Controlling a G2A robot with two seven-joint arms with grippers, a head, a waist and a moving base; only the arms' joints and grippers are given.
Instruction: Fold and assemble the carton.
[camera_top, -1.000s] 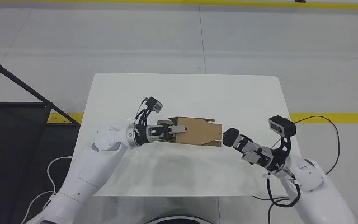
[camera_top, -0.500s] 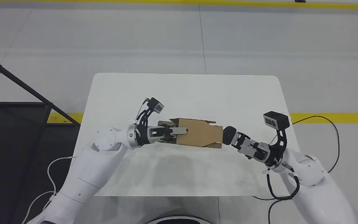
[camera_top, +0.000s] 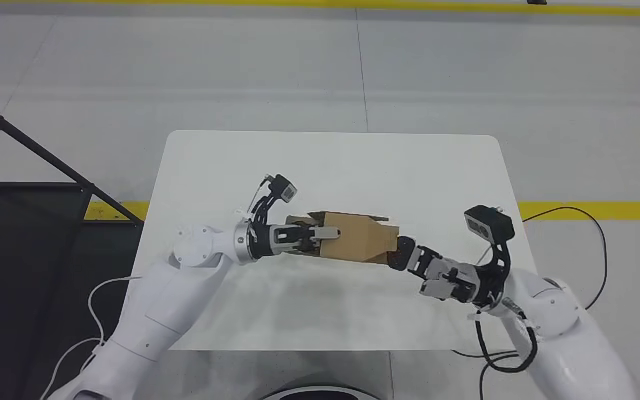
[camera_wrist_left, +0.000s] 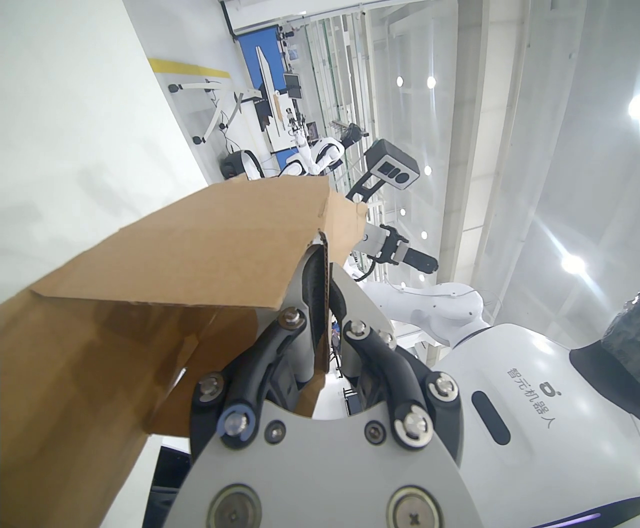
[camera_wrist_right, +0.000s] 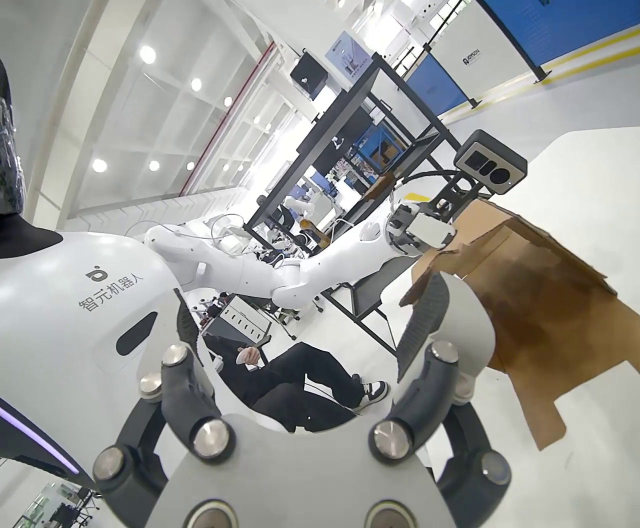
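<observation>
At the left end of the brown cardboard carton (camera_top: 350, 236), the left gripper (camera_top: 318, 233) is holding its two black fingers (camera_wrist_left: 311, 285) clamped together on a thin corrugated edge. In the left wrist view the pinched panel is standing on edge between the pads, and a wider panel is folding away from it toward the white rectangular table (camera_top: 430, 170). The carton is held in the air over the middle of that table, stretched lengthwise between the two arms. It is only partly formed, a squashed tube of plain brown board with creased walls and a shadowed hollow inside. Loose flaps are jutting from both ends, and in the right wrist view one lower flap is hanging above the tabletop. At the carton's right end, the right gripper (camera_top: 402, 252) is meeting the board with its fingers spread wide apart. One ribbed pad (camera_wrist_right: 425, 315) is sitting just beside a raised flap, and whether it is pressing on that flap cannot be told.
</observation>
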